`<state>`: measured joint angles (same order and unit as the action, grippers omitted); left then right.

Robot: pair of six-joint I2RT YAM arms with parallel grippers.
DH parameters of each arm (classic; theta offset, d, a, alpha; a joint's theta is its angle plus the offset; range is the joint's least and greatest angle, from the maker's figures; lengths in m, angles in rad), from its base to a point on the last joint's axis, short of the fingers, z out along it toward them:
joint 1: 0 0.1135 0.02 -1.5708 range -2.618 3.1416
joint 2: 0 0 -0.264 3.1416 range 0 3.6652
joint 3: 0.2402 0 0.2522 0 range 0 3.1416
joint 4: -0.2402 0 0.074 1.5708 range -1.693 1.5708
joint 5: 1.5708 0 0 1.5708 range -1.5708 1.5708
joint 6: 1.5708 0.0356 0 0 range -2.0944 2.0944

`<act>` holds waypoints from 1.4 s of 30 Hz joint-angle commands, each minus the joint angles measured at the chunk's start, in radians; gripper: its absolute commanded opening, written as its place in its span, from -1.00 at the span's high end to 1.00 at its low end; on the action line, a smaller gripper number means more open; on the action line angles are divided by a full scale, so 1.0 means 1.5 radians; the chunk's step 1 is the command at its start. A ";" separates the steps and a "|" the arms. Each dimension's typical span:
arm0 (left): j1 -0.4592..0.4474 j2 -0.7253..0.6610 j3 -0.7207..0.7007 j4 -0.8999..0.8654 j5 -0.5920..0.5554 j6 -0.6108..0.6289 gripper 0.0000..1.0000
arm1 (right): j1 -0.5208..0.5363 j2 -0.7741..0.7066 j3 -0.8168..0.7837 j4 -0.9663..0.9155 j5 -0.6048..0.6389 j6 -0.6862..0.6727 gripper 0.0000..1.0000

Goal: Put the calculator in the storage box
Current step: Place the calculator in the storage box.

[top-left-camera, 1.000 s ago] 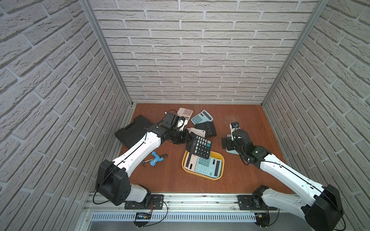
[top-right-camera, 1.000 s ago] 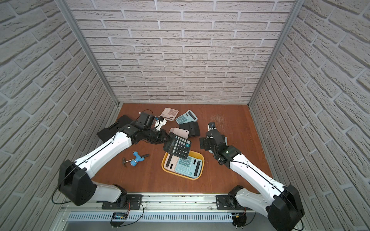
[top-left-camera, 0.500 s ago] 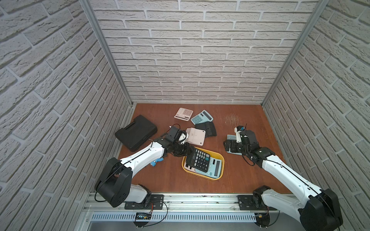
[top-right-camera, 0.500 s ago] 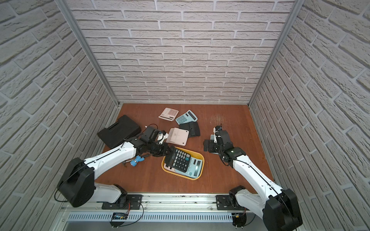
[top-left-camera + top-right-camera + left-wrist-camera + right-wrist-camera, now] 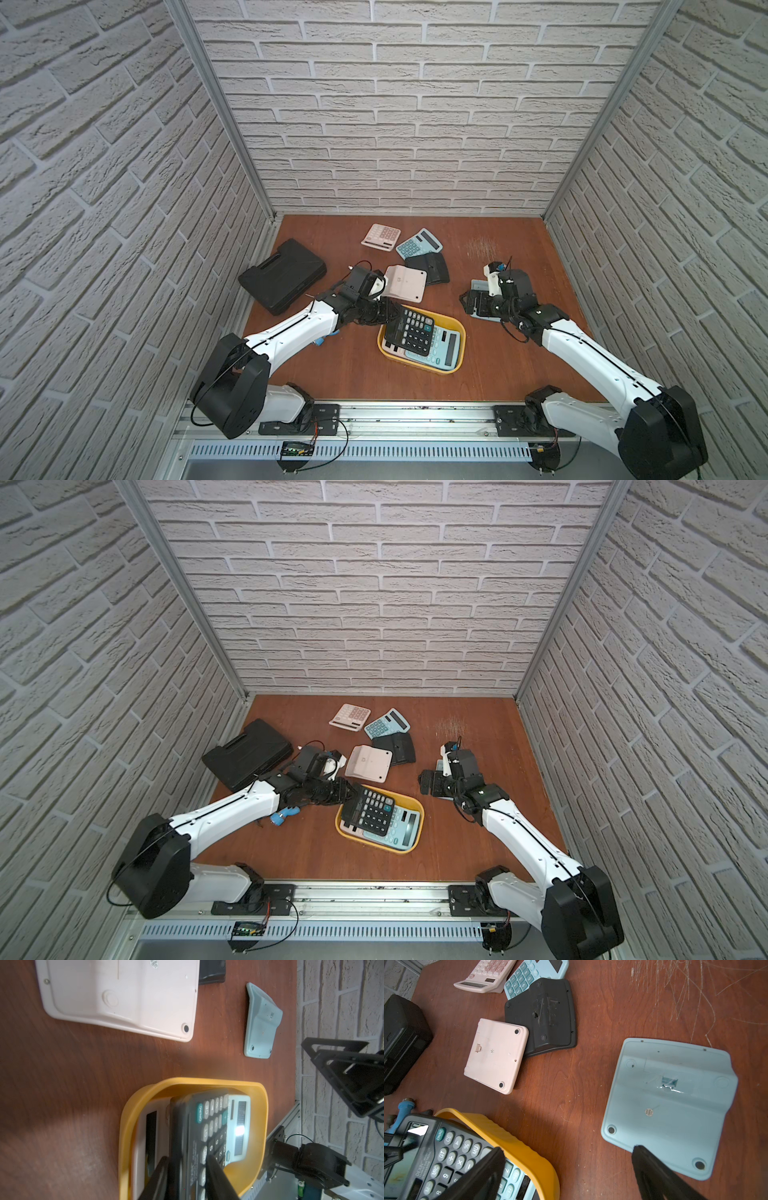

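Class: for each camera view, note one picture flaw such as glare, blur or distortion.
Left wrist view: glare whitens part of the light blue calculator in the storage box; the black calculator looks blurred. Right wrist view: a white glint sits on the black calculator's display. In both top views: wide-angle distortion splays the brick walls.

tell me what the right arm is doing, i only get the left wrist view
Observer: The right gripper hovers open by a pale blue calculator lying face down.
Operator: any calculators outside my view
Observer: Two face up at the back, a pink calculator and a blue calculator.
Operator: is the black one fully in
Observer: No; the display end of the black calculator pokes over the rim of the storage box.
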<state>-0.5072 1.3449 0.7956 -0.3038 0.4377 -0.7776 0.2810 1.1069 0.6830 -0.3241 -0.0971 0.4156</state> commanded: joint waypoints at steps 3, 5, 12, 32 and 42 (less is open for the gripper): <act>-0.005 -0.022 -0.001 -0.023 -0.027 0.019 0.08 | -0.005 0.005 -0.004 0.025 -0.032 0.017 -0.99; -0.004 -0.034 -0.001 -0.037 -0.042 0.023 0.01 | -0.006 0.004 -0.001 0.023 -0.041 0.020 -0.99; -0.004 -0.096 0.008 -0.110 -0.124 0.040 -0.37 | -0.006 0.006 0.003 -0.002 -0.117 0.024 -0.99; 0.033 -0.103 -0.014 -0.042 -0.150 0.036 -0.97 | -0.034 0.027 -0.002 -0.050 -0.115 0.036 -0.99; -0.014 0.069 0.204 -0.063 -0.163 0.079 -0.97 | -0.247 0.039 -0.022 0.001 -0.213 0.082 -0.99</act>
<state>-0.5110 1.3941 1.0252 -0.4294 0.2001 -0.6933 -0.0265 1.1561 0.6731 -0.3779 -0.3565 0.5011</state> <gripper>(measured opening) 0.981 0.994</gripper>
